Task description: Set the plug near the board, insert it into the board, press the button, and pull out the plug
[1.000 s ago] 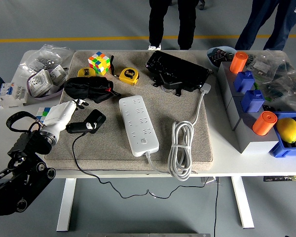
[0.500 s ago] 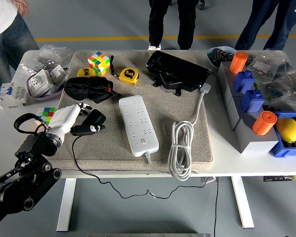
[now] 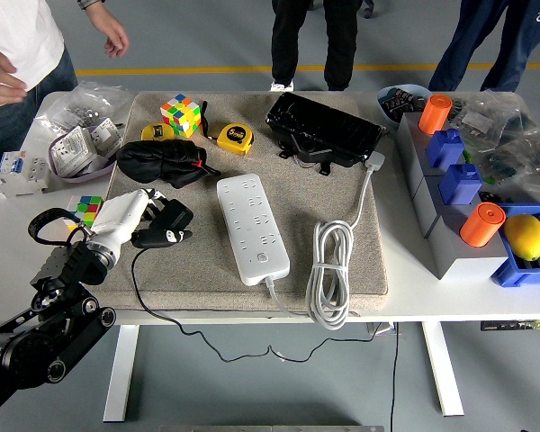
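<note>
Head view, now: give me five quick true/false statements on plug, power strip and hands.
1. The left hand grips the black plug. True.
2. The plug is seated in the white power strip. False: it is apart from the strip, off its left side over the grey mat.
3. The right hand is pressing the strip's button. False: no right hand is in view.
4. The strip's white cord lies coiled to its right. True.
5. A lemon sits on the mat beside the strip. False: it lies in a blue bin at the table's right edge.
</note>
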Tool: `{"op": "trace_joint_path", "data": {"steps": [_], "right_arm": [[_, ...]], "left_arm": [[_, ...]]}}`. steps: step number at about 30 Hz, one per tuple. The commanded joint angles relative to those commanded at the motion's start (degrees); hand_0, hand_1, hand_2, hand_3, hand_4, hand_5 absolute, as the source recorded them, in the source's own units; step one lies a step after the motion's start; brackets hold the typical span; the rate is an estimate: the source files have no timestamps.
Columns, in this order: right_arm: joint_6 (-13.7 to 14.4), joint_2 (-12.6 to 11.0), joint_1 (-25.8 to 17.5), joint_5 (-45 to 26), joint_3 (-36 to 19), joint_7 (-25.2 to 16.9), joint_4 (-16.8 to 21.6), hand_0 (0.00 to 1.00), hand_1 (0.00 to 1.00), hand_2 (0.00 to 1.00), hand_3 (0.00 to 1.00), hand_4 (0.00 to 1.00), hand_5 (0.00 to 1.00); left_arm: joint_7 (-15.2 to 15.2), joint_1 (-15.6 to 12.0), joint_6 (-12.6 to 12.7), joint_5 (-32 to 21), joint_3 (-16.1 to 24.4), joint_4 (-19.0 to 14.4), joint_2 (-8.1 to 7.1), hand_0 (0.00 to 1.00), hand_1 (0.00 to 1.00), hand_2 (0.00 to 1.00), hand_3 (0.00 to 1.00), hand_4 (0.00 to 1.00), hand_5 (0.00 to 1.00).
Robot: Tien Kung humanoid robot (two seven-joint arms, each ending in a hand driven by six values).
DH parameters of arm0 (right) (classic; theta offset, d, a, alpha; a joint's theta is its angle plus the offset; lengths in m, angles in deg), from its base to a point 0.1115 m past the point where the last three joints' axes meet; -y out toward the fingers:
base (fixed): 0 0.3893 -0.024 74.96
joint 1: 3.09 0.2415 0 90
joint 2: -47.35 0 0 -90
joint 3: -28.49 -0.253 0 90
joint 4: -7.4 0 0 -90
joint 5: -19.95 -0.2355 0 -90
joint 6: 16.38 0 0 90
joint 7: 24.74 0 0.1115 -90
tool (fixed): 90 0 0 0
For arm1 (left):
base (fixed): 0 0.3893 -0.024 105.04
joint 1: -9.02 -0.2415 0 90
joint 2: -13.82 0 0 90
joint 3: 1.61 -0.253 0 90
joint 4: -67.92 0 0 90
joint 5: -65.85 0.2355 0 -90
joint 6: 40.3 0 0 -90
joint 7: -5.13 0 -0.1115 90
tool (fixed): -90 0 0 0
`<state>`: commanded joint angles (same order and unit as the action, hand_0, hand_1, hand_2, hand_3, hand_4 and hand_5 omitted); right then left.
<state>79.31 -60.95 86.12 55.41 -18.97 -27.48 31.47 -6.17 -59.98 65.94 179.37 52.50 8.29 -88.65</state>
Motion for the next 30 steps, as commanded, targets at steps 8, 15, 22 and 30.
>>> {"op": "trace_joint_path", "data": {"steps": [8,15,22,30], "right_arm": [[0.07,0.05,-0.04,0.10,-0.52,-0.04,-0.03,0.604,0.636,0.633,0.545,0.937,0.435],[0.11,0.09,-0.05,0.22,-0.40,-0.05,0.02,0.602,0.636,0.632,0.546,0.937,0.434],[0.22,0.02,-0.06,0.39,-0.52,-0.14,0.12,0.604,0.636,0.630,0.545,0.934,0.434],[0.34,0.12,-0.03,0.40,-0.63,-0.31,0.12,0.605,0.634,0.627,0.544,0.926,0.429]], "left_arm": [[1.04,0.29,1.83,-1.23,-0.58,0.64,0.20,0.281,0.412,0.456,0.524,0.933,0.289],[1.62,0.63,2.53,-2.41,-0.83,1.17,0.50,0.265,0.397,0.439,0.519,0.922,0.268],[1.62,0.89,3.08,-2.89,-0.89,1.47,0.80,0.251,0.375,0.417,0.521,0.847,0.131],[3.73,0.89,4.78,-4.06,-1.23,0.95,0.63,0.242,0.360,0.365,0.535,0.809,0.002]]}}
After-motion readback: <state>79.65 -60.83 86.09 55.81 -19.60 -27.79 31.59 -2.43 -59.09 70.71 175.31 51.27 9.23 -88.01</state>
